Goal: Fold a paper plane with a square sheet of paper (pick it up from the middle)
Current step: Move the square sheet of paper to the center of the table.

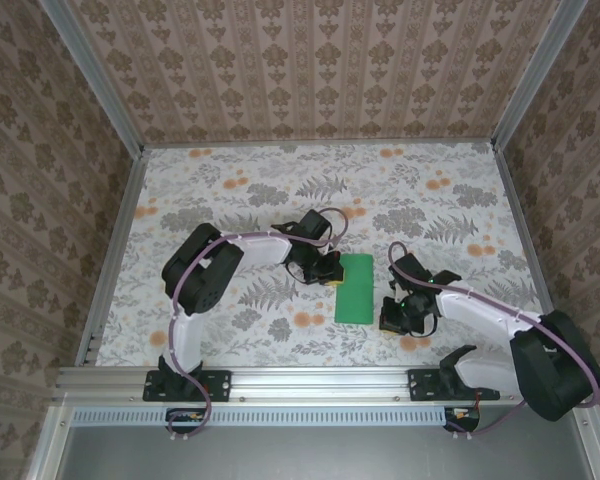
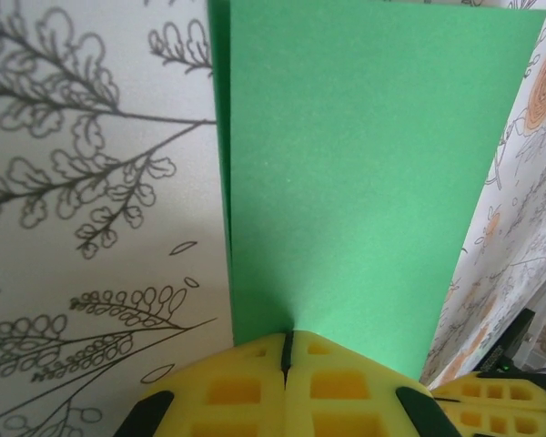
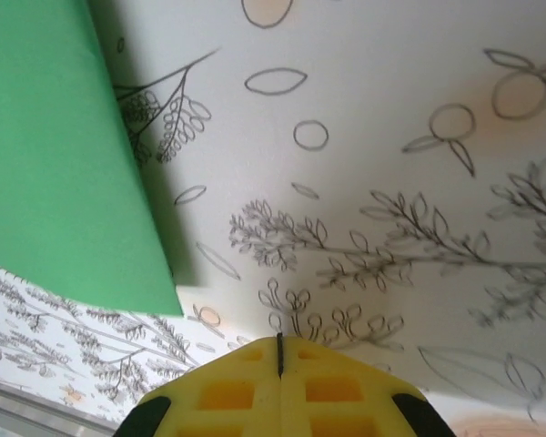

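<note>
Beside the square sheet of paper [image 1: 356,287], left fingers [image 2: 237,391] and right fingers [image 3: 227,396], pressed together, apparently angle downward.

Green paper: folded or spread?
Folded, apparently in half: the green paper is a narrow rectangle from above; left wrist view shows a second layer's edge.

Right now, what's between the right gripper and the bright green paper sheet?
Bare grey-and-orange floral cloth, nothing else, between the right gripper and the green paper sheet; clear in the right wrist view.
</note>
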{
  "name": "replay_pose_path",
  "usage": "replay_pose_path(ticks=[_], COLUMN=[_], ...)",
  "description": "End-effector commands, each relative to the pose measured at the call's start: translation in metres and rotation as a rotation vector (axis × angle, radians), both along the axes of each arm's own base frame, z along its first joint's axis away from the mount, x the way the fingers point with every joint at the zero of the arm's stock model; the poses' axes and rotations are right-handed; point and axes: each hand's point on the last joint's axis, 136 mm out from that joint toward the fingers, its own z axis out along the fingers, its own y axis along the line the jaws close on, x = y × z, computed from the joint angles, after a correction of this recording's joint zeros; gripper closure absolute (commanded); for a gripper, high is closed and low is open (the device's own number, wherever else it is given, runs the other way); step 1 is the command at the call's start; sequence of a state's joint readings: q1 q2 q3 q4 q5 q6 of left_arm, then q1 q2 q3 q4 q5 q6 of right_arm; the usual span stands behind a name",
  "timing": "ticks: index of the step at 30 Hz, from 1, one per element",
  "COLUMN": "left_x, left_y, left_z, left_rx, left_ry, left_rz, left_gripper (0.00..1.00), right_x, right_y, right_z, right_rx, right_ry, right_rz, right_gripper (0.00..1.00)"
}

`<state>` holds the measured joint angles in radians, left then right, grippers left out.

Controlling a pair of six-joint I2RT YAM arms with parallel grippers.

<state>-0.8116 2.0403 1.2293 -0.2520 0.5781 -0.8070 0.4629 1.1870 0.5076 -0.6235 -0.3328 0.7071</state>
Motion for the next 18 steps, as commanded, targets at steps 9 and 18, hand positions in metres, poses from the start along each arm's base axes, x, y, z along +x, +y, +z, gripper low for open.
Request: replay_pose_path(ticks=[9,18], left_x=[0.023,0.074], left_y=[0.095,0.086], left_z=[-0.040,-0.011], left_rx=[0.375,0.262], left_ry=[-0.095,-0.215], left_rz=[-0.163,-0.272], left_gripper=[1.00,1.00], right_x=[0.080,0.149], right_y=[0.027,0.058], right_z=[0.054,0.058], right_rx=[0.049,0.064], right_ry=[-0.252,-0.336], right_rz=[-0.039,-0.039], right_gripper=[0.75,0.74])
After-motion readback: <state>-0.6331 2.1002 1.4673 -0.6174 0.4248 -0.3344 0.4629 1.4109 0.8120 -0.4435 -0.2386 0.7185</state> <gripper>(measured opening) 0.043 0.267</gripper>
